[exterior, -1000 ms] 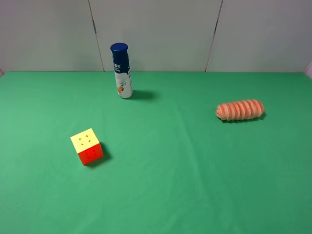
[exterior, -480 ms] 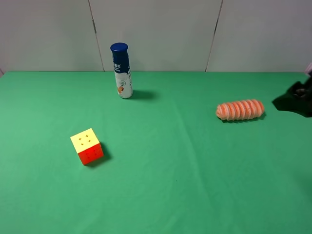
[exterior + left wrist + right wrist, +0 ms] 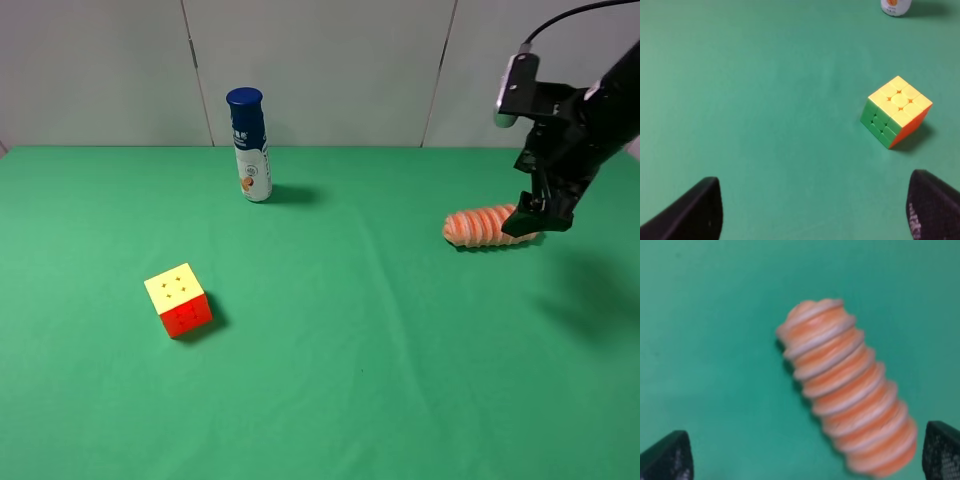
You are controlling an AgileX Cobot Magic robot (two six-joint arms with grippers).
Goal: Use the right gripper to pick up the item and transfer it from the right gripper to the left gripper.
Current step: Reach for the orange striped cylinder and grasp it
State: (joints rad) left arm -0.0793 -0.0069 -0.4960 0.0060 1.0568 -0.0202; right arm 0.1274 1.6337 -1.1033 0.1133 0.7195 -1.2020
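Observation:
The item is an orange-pink ribbed roll lying on the green table, right of centre. My right gripper hangs just above the item's right end, covering it, with its fingers pointing down. The right wrist view shows the item lying slantwise and slightly blurred. There the right gripper is open, its black fingertips far apart and touching nothing. My left gripper is open too, with bare cloth between its fingertips. It does not show in the high view.
A yellow-red puzzle cube sits left of centre; the left wrist view shows the cube ahead of the left gripper. A blue-capped white bottle stands at the back left, near the white wall panels.
The right arm has come in from the right edge of the high view and now hangs over the item's right end. The item, cube and bottle have not moved.

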